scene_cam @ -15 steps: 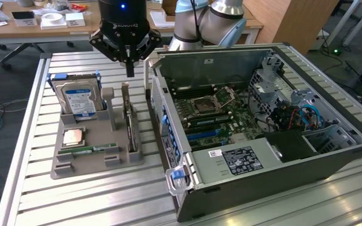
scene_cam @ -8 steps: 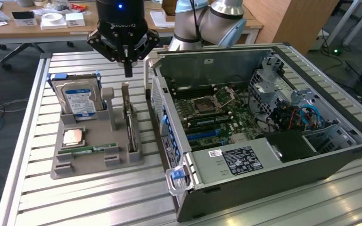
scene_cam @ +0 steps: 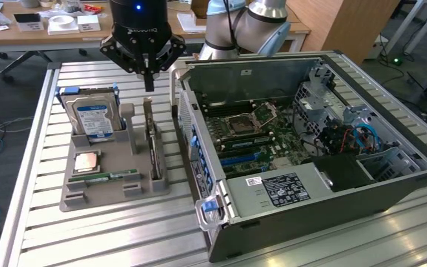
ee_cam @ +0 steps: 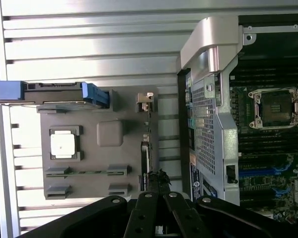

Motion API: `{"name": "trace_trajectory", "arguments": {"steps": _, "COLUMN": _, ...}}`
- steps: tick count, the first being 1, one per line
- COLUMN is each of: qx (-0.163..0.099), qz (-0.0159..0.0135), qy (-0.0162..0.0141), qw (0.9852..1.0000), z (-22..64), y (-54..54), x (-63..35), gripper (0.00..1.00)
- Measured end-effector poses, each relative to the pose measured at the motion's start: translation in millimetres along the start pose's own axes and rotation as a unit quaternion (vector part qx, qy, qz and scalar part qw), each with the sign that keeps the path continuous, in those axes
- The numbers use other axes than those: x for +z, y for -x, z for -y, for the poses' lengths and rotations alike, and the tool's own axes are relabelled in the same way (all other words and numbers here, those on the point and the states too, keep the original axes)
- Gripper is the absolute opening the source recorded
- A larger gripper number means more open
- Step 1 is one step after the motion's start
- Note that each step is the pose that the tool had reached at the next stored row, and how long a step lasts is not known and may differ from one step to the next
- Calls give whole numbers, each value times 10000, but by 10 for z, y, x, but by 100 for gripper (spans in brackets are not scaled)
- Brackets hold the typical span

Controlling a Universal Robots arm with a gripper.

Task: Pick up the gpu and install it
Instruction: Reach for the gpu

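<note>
The gripper (scene_cam: 149, 84), pinched narrow and empty above the gpu (scene_cam: 150, 133) standing edgewise in the holder (scene_cam: 113, 193), should straddle its top edge squarely.

arm (scene_cam: 252, 25) comes in from far side, elbow bent. wrist upright. gripper (scene_cam: 149, 84) points straight down at exterior view's left, fingers (scene_cam: 148, 73) pressed together, holding nothing.
</note>
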State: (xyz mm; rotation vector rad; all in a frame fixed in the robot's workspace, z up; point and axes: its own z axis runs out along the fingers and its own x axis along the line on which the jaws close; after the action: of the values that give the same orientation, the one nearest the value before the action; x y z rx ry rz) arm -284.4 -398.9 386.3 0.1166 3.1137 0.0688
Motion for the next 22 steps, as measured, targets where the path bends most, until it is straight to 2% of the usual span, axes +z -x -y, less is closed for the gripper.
{"name": "trace_trajectory", "arguments": {"steps": 22, "qx": 0, "qz": 0, "qy": 0, "qw": 10000, "z": 9, "y": -118, "x": -3, "gripper": 11}}
